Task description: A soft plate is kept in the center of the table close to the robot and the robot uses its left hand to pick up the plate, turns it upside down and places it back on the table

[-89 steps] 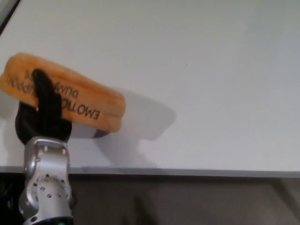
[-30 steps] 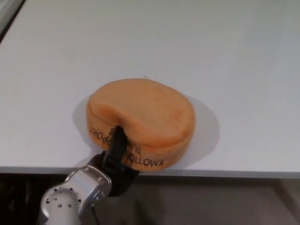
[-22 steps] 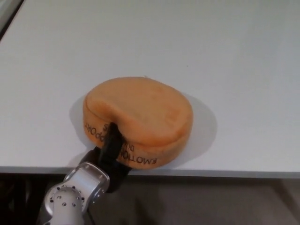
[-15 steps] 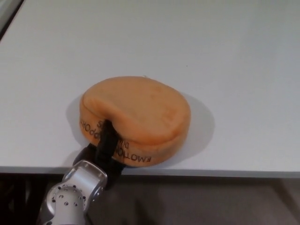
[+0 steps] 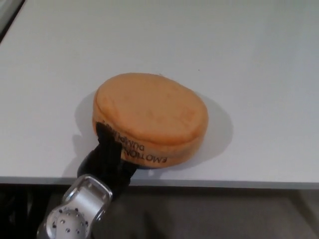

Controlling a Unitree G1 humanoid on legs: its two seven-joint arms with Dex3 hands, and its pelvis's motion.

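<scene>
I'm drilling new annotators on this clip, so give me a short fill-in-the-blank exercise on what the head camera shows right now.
1. The soft plate is ____ in colour.
2. The hand touching the soft plate is the robot's ____ hand.
3. The soft plate rests near the table's ____ edge, the one closest to the robot.
4. The lettering on the plate's side wall is printed in ____.

Missing words: orange; left; front; black
</scene>
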